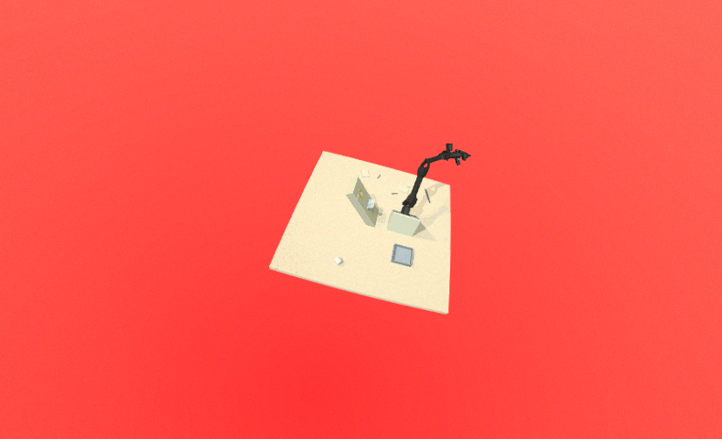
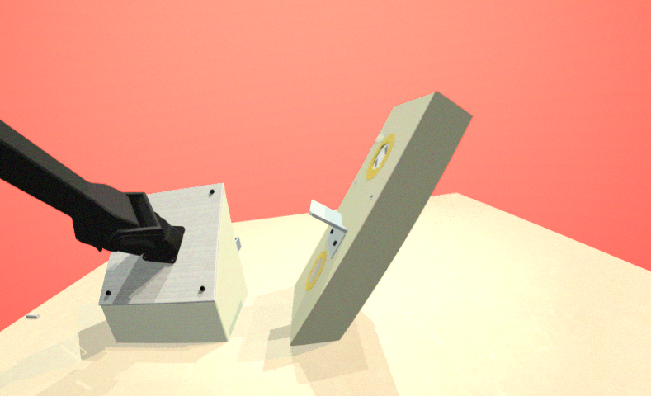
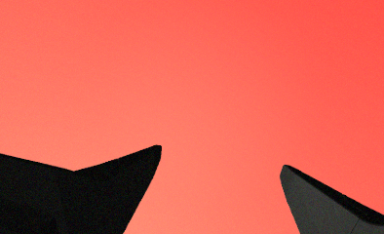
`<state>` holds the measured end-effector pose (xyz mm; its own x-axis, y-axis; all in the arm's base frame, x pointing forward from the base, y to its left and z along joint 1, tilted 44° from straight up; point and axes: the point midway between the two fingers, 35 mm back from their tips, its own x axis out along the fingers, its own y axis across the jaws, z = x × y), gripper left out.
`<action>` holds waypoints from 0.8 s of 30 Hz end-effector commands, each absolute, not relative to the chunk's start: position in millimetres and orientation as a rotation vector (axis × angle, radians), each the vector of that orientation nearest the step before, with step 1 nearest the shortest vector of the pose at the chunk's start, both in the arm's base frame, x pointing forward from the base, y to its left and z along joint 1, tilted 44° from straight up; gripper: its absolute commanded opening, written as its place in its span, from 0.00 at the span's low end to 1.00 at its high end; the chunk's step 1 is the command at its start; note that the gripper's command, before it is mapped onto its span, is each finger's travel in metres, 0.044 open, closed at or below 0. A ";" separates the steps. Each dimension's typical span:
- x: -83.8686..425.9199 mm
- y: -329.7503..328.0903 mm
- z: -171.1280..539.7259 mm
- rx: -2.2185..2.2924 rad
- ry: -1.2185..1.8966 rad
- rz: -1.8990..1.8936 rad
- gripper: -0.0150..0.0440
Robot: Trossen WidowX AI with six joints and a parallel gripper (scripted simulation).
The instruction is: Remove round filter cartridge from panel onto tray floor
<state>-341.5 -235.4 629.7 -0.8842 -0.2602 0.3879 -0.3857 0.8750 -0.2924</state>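
Observation:
The service panel (image 1: 364,208) (image 2: 392,235) is a thick slanted slab with two yellow rings on its face. The upper ring (image 2: 391,142) surrounds a pale round cartridge (image 2: 380,157) with dark slot-like marks; it sits in the panel. The lower ring (image 2: 309,282) surrounds a plain greyish disc (image 2: 317,271). The tray (image 1: 402,254) is blue-grey, square and shallow, and nothing shows in it; it is not in the other views. My gripper (image 3: 220,158) (image 1: 464,156) is open and empty, raised high and well away from panel and tray. Only background shows between its fingers.
A pale bracket (image 2: 326,214) (image 1: 371,204) juts from the panel face between the rings. The arm stands on a box-shaped pedestal (image 1: 404,223) (image 2: 181,289) between panel and tray. A small white block (image 1: 338,261) lies left of the tray. A dark strip (image 1: 427,196) lies behind the arm.

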 end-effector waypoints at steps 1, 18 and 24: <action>-341.0 -236.4 629.4 0.485 -2.707 0.524 0.89; -198.6 -372.4 581.3 1.168 -2.714 0.931 0.45; -124.2 -407.0 555.4 1.449 -2.699 1.073 0.45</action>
<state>-157.8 -390.2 571.9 -0.6506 -0.7187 0.2451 -0.7010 0.4442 -0.5580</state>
